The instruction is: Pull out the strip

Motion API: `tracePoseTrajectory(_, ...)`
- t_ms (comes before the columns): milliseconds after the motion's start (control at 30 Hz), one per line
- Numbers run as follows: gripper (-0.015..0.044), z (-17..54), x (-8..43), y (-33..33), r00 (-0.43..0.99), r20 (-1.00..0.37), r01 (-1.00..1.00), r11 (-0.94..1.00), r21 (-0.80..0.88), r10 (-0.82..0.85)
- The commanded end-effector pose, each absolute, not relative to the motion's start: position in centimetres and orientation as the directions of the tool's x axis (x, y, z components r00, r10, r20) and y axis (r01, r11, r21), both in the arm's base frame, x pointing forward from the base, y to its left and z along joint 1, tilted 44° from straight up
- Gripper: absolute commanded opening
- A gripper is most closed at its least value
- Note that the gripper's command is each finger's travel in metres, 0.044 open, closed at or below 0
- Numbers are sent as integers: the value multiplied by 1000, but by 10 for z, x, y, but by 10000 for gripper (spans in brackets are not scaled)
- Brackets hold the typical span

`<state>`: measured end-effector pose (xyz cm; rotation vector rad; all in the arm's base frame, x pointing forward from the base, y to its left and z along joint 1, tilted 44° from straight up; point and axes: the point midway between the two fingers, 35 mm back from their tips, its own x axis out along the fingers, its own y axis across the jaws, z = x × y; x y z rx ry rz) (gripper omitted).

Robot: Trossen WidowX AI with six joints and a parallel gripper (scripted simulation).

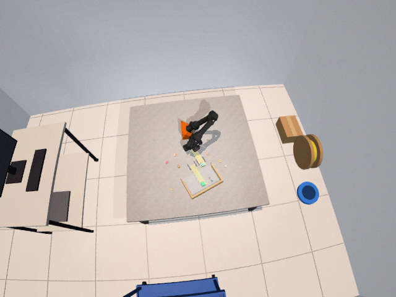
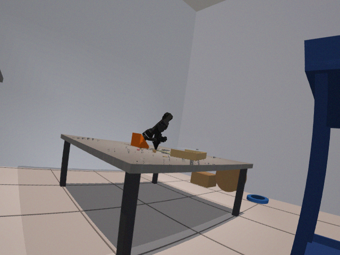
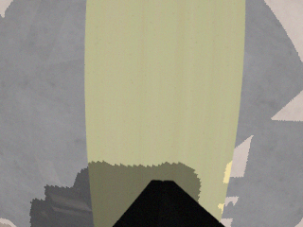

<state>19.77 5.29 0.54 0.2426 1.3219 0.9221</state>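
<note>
Hard light, bowed edges
</note>
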Motion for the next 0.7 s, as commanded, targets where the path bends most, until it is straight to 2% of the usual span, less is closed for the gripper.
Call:
tracePoseTrajectory(0,0,2,190,54,-59,-727,-434,638,636,684)
tracePoseTrajectory(400,0,2,190,54,-59,-727,-434,638,636,684)
tracePoseTrajectory(667,0,36,201,24,-59,-729,-434,640,634,682)
